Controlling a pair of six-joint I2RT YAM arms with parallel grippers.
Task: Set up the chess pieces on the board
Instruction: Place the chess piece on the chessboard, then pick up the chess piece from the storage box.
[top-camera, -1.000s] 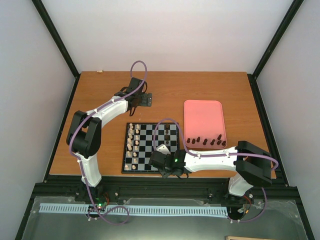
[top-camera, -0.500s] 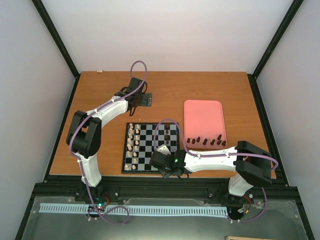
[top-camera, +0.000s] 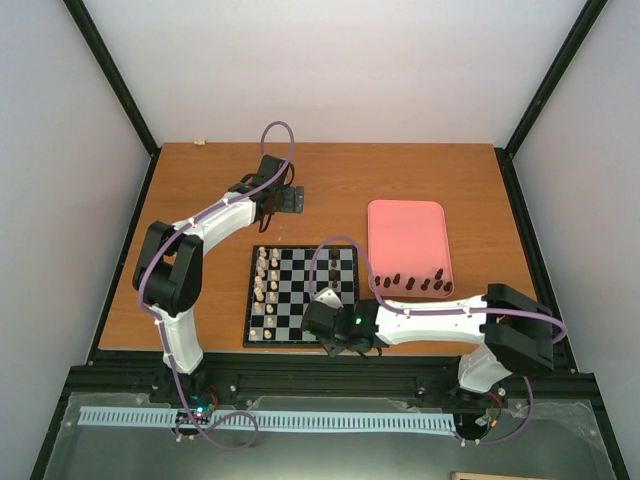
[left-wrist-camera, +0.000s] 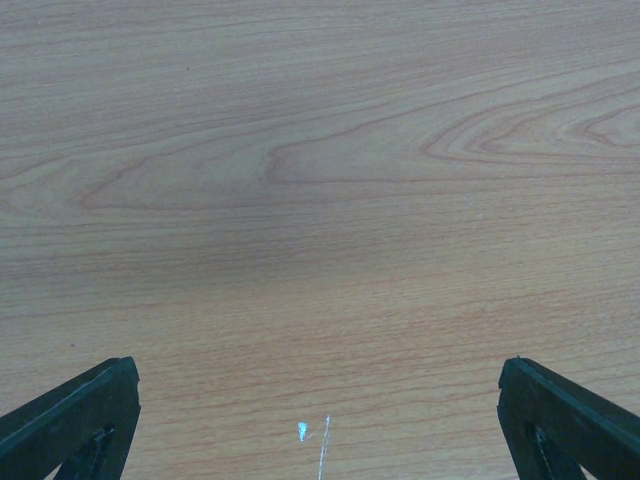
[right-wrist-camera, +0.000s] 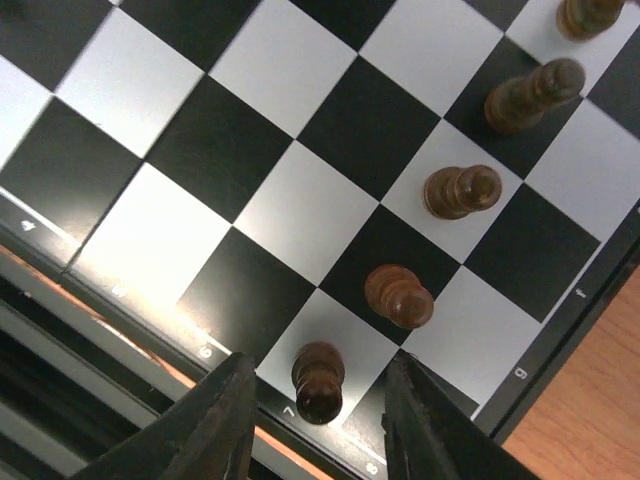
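Right wrist: right gripper (right-wrist-camera: 318, 362) jaws parted, straddling dark piece (right-wrist-camera: 318, 385) untouched at near edge of board (right-wrist-camera: 560, 330); left gripper (left-wrist-camera: 318, 365) wide above tabletop (left-wrist-camera: 320, 180)

Wood table (top-camera: 420, 175), board (top-camera: 301, 300) nr front edge, pink tray (top-camera: 405, 235) just rt

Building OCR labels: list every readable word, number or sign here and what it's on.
"4": black frame of the board, right wrist view
"6": same frame edge
"7": same frame edge
"8": same edge, at the corner
"g": adjoining frame edge
"f": adjoining frame edge
Mark between "4" and "6": washed out by glare, unreadable.
Top and left wrist views: nothing legible.
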